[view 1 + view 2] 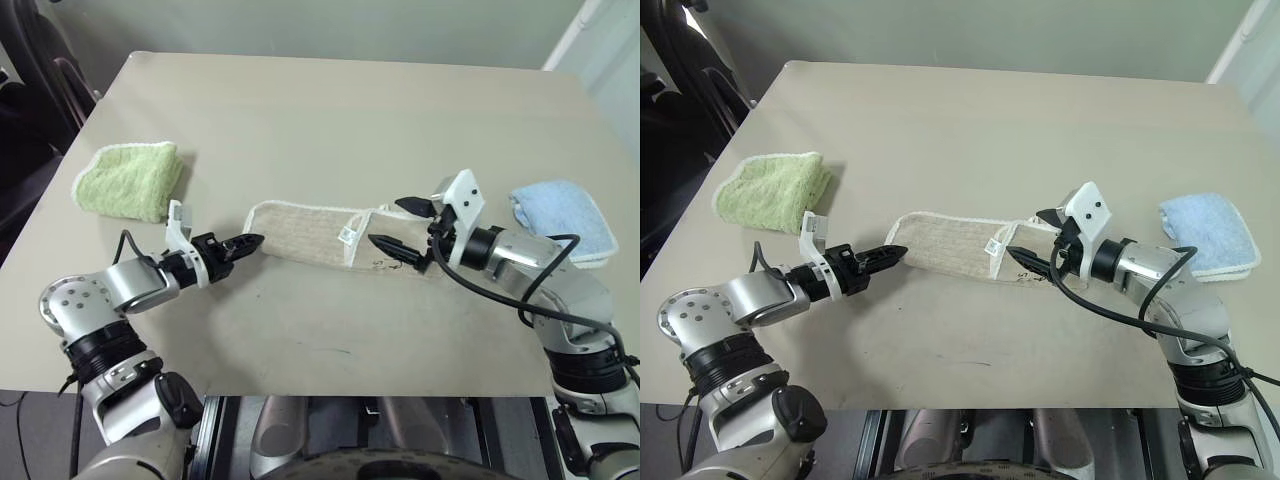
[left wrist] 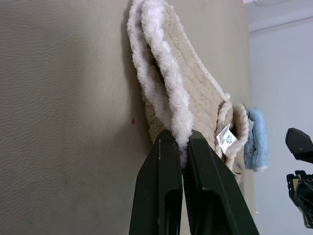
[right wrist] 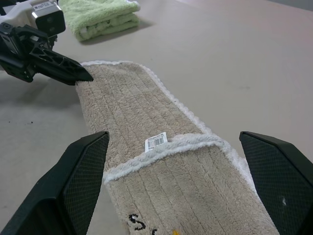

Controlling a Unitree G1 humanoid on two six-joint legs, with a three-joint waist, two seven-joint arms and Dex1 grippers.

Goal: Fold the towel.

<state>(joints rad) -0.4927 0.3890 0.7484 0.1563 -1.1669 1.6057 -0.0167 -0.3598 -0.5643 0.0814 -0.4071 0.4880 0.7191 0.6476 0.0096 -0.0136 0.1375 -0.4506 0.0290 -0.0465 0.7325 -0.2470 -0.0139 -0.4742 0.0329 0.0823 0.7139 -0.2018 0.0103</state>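
1. The towel [image 1: 318, 236] lies near the middle of the table [image 1: 330, 110], stretched into a long beige strip with white corded edging. It is the landmark for everything else here.
2. The strip is already doubled: an upper layer lies over a lower one, and the upper layer's corded edge runs across the strip toward its right end. A small white tag [image 3: 156, 141] sits at that edge.
3. Past that edge, on the right end of the towel, a dark printed drawing [image 3: 139, 223] shows on the beige pile, cut off at the border of the right wrist view.
4. The left gripper [image 1: 246, 243] is at the towel's left end, its two black fingers [image 2: 161, 191] pressed together with the white corded edge pinched between them — the cloth rises out of the jaws in the left wrist view.
5. The right gripper [image 1: 401, 224] hangs at the towel's right end with its jaws spread wide, one finger on each side of the strip's width. It holds nothing; the cloth lies flat between the fingers [image 3: 73, 181].
6. A fluffy light-green towel [image 1: 130, 178], folded, lies well apart from the beige towel, beyond its left end and farther back on the table.
7. A light-blue towel [image 1: 565, 218], also folded, lies beyond the towel's right end — past the right gripper's wrist.
8. A black cable [image 1: 500, 295] loops along the right arm, just right of the towel's right end.
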